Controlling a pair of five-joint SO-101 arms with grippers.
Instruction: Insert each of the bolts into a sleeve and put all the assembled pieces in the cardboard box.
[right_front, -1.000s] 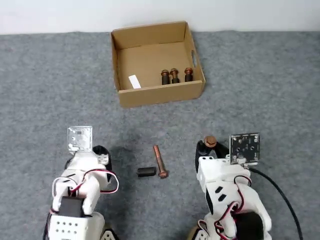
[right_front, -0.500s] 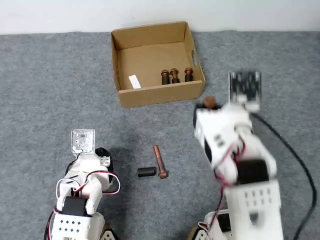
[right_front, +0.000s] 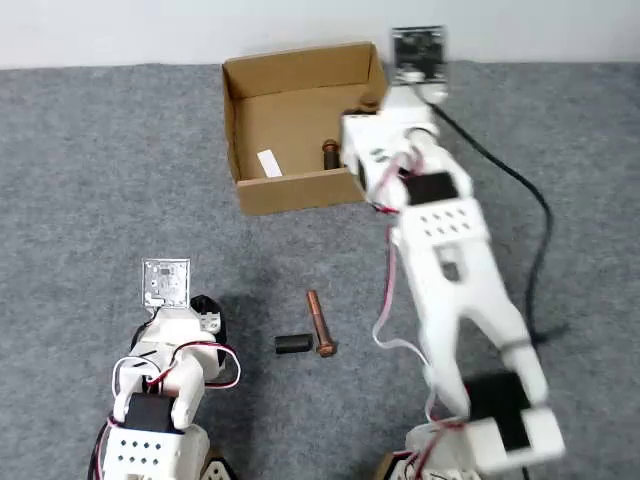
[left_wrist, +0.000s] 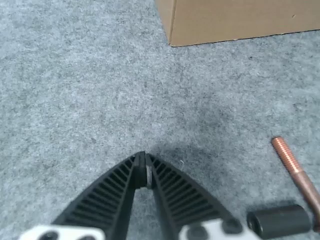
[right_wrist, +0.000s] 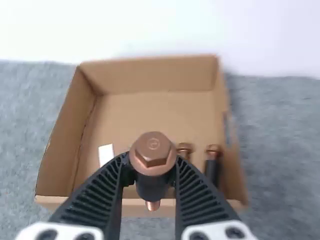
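The right gripper (right_wrist: 151, 164) is shut on an assembled piece (right_wrist: 152, 159), a copper bolt in a black sleeve. It hangs over the near right part of the open cardboard box (right_wrist: 150, 75); in the high view the right gripper (right_front: 363, 110) is above the cardboard box (right_front: 250, 75). Three assembled pieces (right_wrist: 184, 150) (right_wrist: 213, 156) stand inside by the near wall. On the carpet lie a loose copper bolt (right_front: 318, 322) and a black sleeve (right_front: 293, 344). The left gripper (left_wrist: 145, 169) is shut and holds nothing, resting low on the carpet to the left of the bolt (left_wrist: 295, 170) and sleeve (left_wrist: 279, 221).
A white label (right_front: 268, 162) lies on the box floor. Grey carpet covers the table up to a white wall at the back. The right arm's black cable (right_front: 520, 190) trails across the carpet on the right. The left arm's base (right_front: 150, 440) is at the front left.
The right arm has swung from the front of the table out to the box, carrying the assembled piece. The left arm dipped slightly a second ago and then kept still.
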